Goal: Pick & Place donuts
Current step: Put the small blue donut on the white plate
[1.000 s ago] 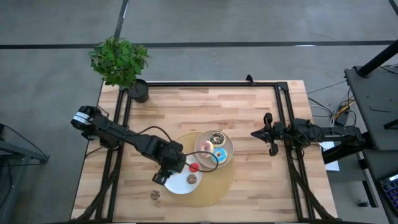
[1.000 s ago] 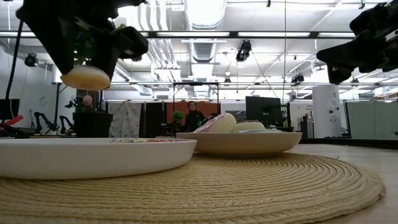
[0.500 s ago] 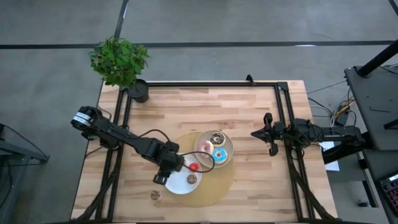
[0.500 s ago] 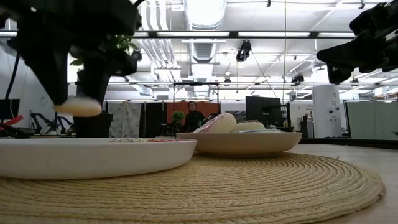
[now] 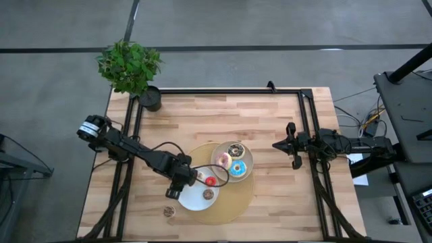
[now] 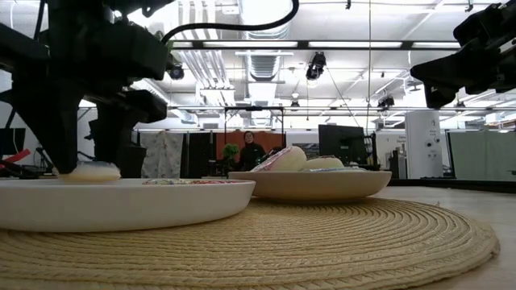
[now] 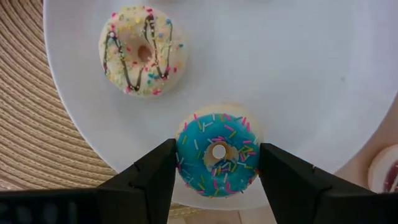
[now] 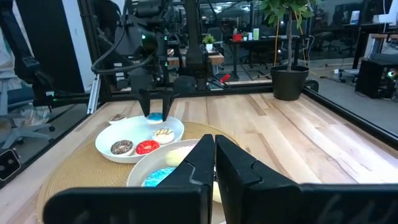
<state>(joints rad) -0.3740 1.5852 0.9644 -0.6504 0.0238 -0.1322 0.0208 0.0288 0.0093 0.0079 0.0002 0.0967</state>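
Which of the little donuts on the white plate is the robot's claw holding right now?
The blue-iced donut with sprinkles, at the white plate's edge, sits between the left gripper's fingers. The cream donut with chocolate drizzle lies free beside it.

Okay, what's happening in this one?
The left gripper is shut on a small blue sprinkled donut and has it down at the edge of the white plate, near a cream donut already lying there. A red donut and a brown donut lie on that plate too. The beige bowl beside it holds more donuts. The right gripper waits shut at the table's right side.
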